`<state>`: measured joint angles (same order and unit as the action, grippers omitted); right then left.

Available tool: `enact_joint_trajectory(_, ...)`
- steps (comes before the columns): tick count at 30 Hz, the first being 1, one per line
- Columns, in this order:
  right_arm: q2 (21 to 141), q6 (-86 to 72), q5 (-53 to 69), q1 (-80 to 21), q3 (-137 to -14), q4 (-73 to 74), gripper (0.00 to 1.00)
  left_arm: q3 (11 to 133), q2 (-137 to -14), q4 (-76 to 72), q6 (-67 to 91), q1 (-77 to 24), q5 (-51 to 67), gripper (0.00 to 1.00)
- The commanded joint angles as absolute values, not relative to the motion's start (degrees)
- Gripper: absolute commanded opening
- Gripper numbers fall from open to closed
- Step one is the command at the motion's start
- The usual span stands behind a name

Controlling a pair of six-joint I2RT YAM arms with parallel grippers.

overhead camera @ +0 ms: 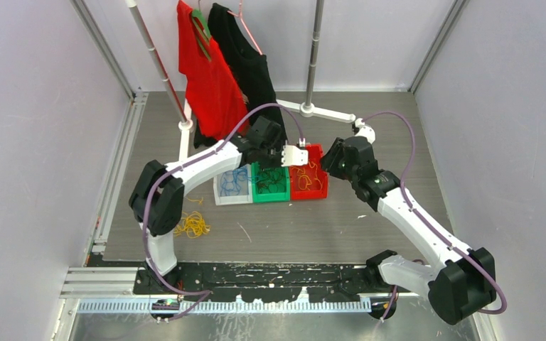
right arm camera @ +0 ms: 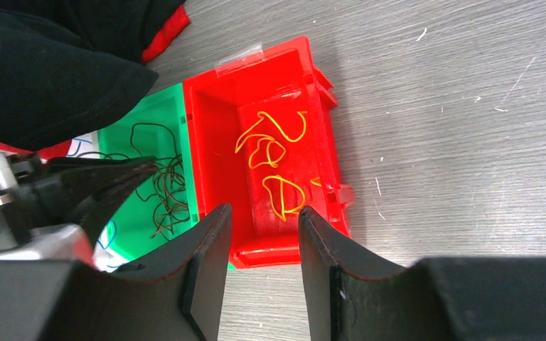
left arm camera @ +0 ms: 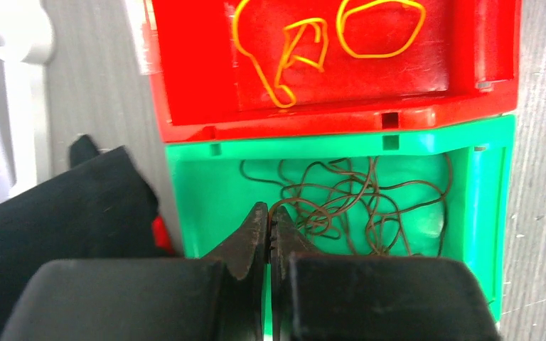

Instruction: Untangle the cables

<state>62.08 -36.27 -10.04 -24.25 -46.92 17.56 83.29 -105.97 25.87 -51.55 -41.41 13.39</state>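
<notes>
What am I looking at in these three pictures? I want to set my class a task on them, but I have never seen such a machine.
Two robot arms are bolted at the near edge of a table. One picture looks down from above; the other two come from cameras on each wrist, so each shows its own fingers.

On the table stand three small bins: a white bin with blue cords, a green bin with dark cords and a red bin with yellow cords. A loose yellow bunch lies by the left arm's base. Red and black shirts hang on a rack behind.

The left gripper is shut above the green bin, close to the dark cords; whether it pinches one is unclear. The right gripper is open and empty above the red bin.
</notes>
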Motion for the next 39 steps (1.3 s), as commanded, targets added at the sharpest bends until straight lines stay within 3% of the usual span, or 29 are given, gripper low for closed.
enact_joint_trajectory(1, 60.1, -35.9, -9.6, -23.5, -47.4, 15.5, 0.45, 88.9, -109.1, 32.4, -47.3, -41.7, 16.7, 0.00)
enact_joint_trajectory(3, 60.1, -35.9, -9.4, -23.3, -47.8, 15.7, 0.45, 91.1, -110.8, 36.8, -46.4, -41.7, 17.3, 0.02)
enact_joint_trajectory(6, 60.3, -36.0, -8.8, -22.8, -48.4, 15.9, 0.45, 93.1, -112.1, 42.0, -45.3, -41.7, 17.0, 0.27)
enact_joint_trajectory(8, 60.3, -36.0, -8.5, -22.8, -48.8, 16.0, 0.45, 94.1, -111.8, 44.7, -45.5, -41.5, 17.0, 0.52)
enact_joint_trajectory(12, 61.1, -36.0, -8.0, -22.7, -49.5, 16.1, 0.45, 97.2, -109.9, 49.9, -44.9, -40.4, 19.9, 0.75)
enact_joint_trajectory(15, 62.0, -36.6, -7.1, -22.7, -50.0, 16.1, 0.44, 101.2, -108.6, 57.7, -45.8, -39.6, 23.1, 0.86)
enact_joint_trajectory(20, 62.3, -37.2, -5.7, -22.7, -51.1, 16.3, 0.42, 106.6, -108.7, 68.5, -46.1, -36.7, 28.3, 0.87)
enact_joint_trajectory(26, 63.4, -37.8, -0.5, -22.8, -50.7, 13.9, 0.42, 104.4, -104.1, 68.7, -44.6, -31.2, 31.6, 0.91)
enact_joint_trajectory(33, 71.2, -35.4, 0.0, -32.5, -55.0, 8.0, 0.52, 89.8, -96.4, 61.6, -43.6, -25.9, 32.2, 0.88)
enact_joint_trajectory(39, 81.8, -35.0, 1.3, -39.2, -61.0, 3.5, 0.56, 85.3, -96.7, 56.5, -43.1, -25.7, 34.0, 0.77)
